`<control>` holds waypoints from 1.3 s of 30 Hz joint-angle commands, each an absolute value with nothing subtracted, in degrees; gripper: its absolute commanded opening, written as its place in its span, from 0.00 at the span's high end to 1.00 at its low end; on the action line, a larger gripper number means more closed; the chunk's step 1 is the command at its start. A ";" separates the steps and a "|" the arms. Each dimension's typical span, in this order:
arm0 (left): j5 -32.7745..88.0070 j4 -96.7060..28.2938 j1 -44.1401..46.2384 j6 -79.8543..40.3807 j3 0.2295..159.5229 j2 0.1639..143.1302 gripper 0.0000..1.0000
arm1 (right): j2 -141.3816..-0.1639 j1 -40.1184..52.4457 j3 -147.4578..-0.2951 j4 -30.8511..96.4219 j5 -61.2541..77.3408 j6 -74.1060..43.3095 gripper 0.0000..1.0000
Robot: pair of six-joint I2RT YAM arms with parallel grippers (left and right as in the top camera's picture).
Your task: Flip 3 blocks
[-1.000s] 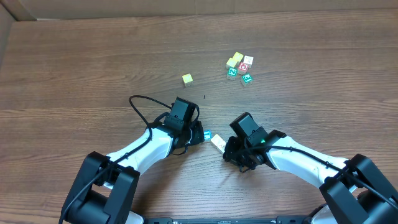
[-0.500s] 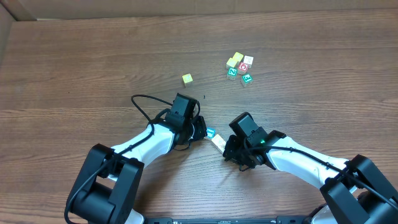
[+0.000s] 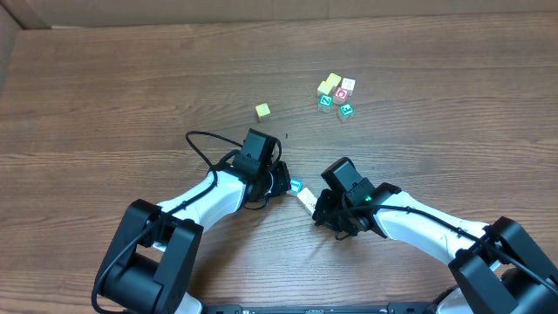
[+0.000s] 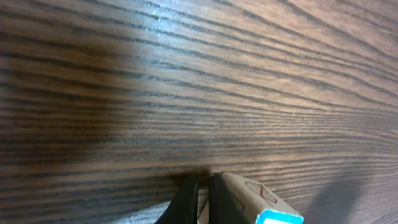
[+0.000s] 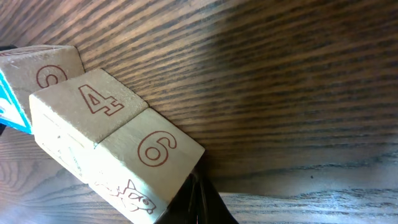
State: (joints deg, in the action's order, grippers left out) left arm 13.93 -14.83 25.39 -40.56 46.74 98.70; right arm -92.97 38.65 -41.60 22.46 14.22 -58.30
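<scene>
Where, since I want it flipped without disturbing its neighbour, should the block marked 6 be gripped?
Probably from above: take the block marked 6 by its fish-printed side and the face opposite. Both look free, while another side sits against the block marked 4.

Setting: robot manipulation bench, lab-type space, not a home. Evidence:
- Two white-and-black arms, left arm and right arm, rise from the lower edge of the overhead frame, with an exposed black cable looping at centre left.
- Wood-grain table fills the frame, bordered by tan board along the top and upper left.
- The only props are small coloured cubes at upper centre and numbered wooden blocks at centre.
</scene>
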 commanded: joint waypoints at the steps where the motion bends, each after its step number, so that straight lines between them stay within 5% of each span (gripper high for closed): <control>1: 11.62 -17.12 25.32 -41.45 45.17 101.54 0.96 | -93.54 38.74 -41.08 22.81 11.88 -58.78 0.96; 39: 10.39 -13.91 29.06 -50.50 45.15 101.56 0.96 | -93.54 38.74 -41.08 22.76 12.08 -58.78 0.96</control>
